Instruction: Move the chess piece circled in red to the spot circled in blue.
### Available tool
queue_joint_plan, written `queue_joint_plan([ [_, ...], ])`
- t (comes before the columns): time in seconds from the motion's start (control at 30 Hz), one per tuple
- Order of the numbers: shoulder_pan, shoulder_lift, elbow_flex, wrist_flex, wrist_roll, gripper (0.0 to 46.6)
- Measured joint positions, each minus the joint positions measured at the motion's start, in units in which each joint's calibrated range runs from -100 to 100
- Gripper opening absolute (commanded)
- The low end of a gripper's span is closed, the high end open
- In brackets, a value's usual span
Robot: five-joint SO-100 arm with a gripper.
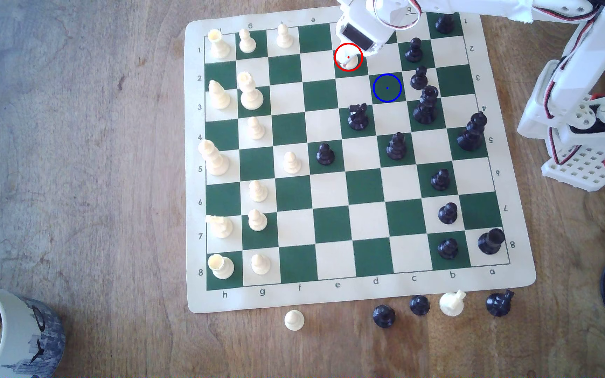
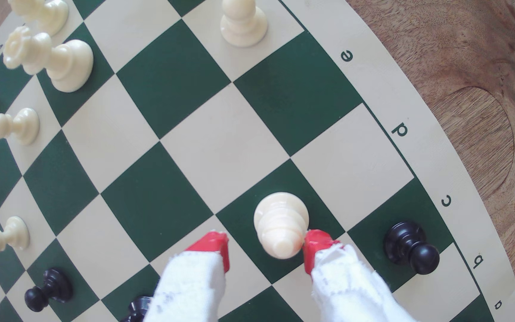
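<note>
The chess piece (image 1: 346, 61), a cream bishop with a pointed head, stands inside the red ring on a dark green square near the board's far edge. The white arm (image 1: 363, 32) hangs right over it and covers its top. In the wrist view my gripper (image 2: 265, 244) is open, its red-tipped fingers (image 2: 216, 247) on either side of the bishop (image 2: 281, 219). One tip rests against the head and the other stands apart. The spot (image 1: 387, 87), a green square with a blue ring, lies one square diagonally toward the exterior view's lower right and is bare.
Black pawns (image 1: 419, 77) (image 1: 413, 49) and a taller black piece (image 1: 426, 105) stand just to the exterior view's right of the spot. A black knight (image 1: 358, 116) stands below it. A black pawn (image 2: 411, 247) is close to my finger. Captured pieces (image 1: 452, 303) lie off the board; a mug (image 1: 10, 334) sits at lower left.
</note>
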Motion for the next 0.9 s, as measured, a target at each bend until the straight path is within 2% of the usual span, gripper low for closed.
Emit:
queue_joint_plan([
  [0.37,-0.1,0.5,0.1,-1.2,0.0,12.6],
  [0.9,-0.3,0.5,0.6,-1.4,0.1,9.6],
])
